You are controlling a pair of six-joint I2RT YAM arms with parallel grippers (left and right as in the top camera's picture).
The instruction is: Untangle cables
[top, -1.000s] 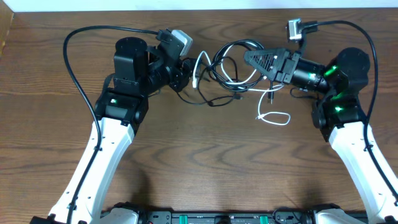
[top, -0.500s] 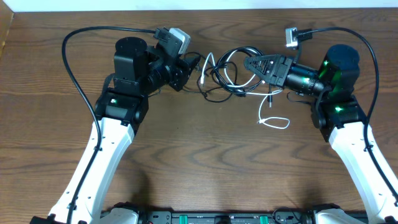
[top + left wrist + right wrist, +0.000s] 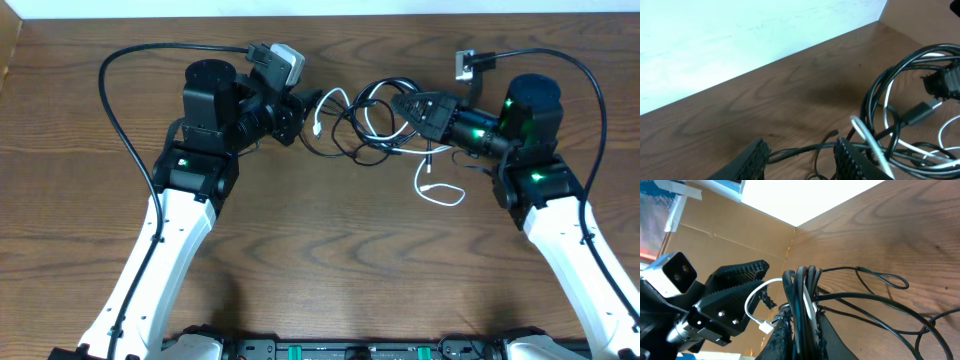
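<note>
The cables [image 3: 362, 122] lie in a tangle of black coils with a white cord between my two grippers at the far middle of the table. A white loop [image 3: 441, 191] trails toward the front. My right gripper [image 3: 402, 104] is shut on a bundle of black strands and a white one [image 3: 801, 317], holding it well above the wood. My left gripper [image 3: 303, 104] stands at the tangle's left edge. In the left wrist view its jaws [image 3: 800, 146] are apart and a thin black cord [image 3: 805, 150] crosses the gap. The coils [image 3: 900, 115] lie to its right.
Thick black arm cables arc over the far corners [image 3: 125, 70] [image 3: 592, 70]. The table's far edge meets a white wall [image 3: 740, 30]. Brown cardboard [image 3: 715, 235] stands beyond the left side. Bare wood [image 3: 340, 270] spreads between the arms toward the front.
My right gripper has turned and come down with the bundle, dragging the coils and white loop along. My left gripper stayed in place and its jaws narrowed a little.
</note>
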